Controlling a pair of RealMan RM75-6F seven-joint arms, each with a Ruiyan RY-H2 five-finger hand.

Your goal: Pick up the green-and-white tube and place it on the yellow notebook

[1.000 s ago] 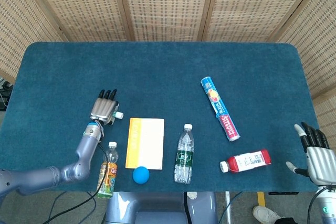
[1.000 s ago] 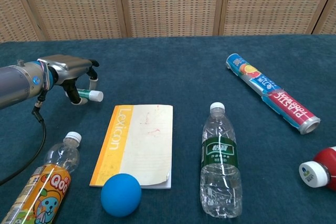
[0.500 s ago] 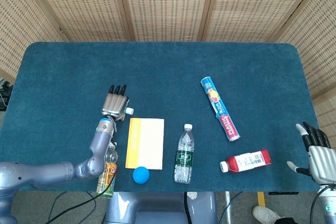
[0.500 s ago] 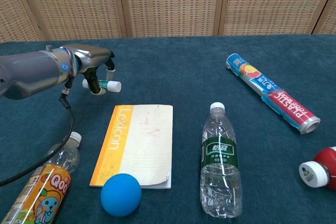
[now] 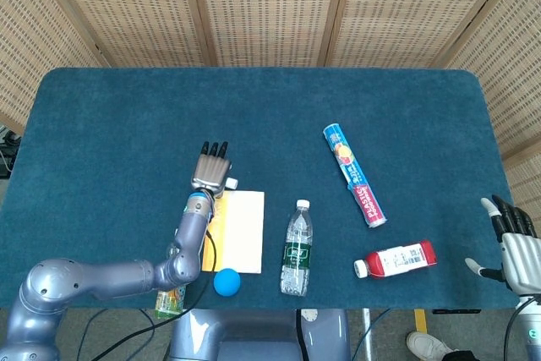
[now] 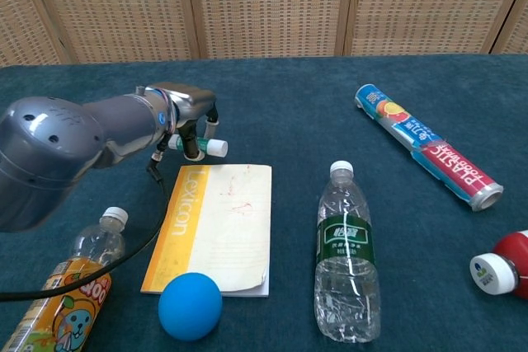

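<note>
My left hand (image 5: pixel 213 172) (image 6: pixel 191 108) grips the green-and-white tube (image 6: pixel 202 146), whose white cap (image 5: pixel 231 182) pokes out to the right. Hand and tube hover just above the far edge of the yellow notebook (image 5: pixel 238 229) (image 6: pixel 219 224), which lies flat near the table's front. My right hand (image 5: pixel 514 247) rests open at the table's right front corner, holding nothing; the chest view does not show it.
A blue ball (image 6: pixel 190 305) sits at the notebook's near edge. An orange juice bottle (image 6: pixel 70 307) lies to its left, a clear water bottle (image 6: pixel 347 265) to its right. A long plastic-wrap roll (image 6: pixel 427 146) and a red bottle (image 5: pixel 397 259) lie further right.
My left hand has carried the tube to the right, from left of the notebook to above its far edge. The right hand has stayed put.
</note>
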